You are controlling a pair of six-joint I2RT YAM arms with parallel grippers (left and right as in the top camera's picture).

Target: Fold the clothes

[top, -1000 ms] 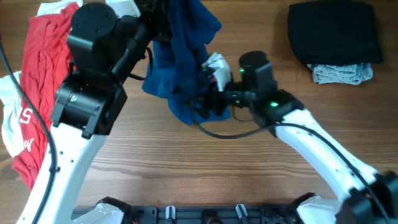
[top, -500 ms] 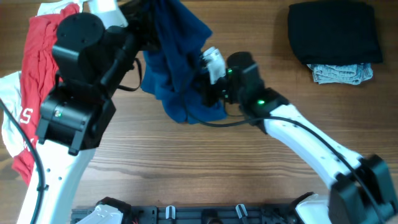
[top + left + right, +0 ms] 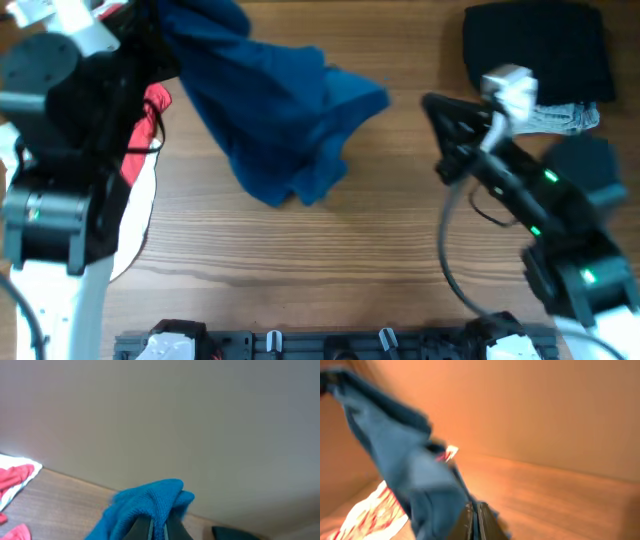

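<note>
Nearest is the bare wooden tabletop (image 3: 300, 260). Above it, left of centre, hangs the dark-blue T-shirt (image 3: 280, 110), held up at its far-left end with its near fold drooping toward the wood. The shirt is soft, light and limp, so it will sag from a single pinch and bunch rather than keep a shape. It wants two holds well apart, best at the shoulder seams or the hem corners, not mid-panel. To the right, the right gripper (image 3: 475, 510) has its jaws together. Its own view is smeared, but from overhead it probably grips nothing, since wood shows between it and the shirt's right corner. Farther left, the left gripper (image 3: 160, 527) has its jaws clamped on a bunched blue edge. At the far right lies a folded black garment (image 3: 540, 50) with a grey cloth (image 3: 570, 118) at its near edge. At the left are a red garment (image 3: 155, 100) and a white garment (image 3: 140, 210). No brand, label or writing is legible.
</note>
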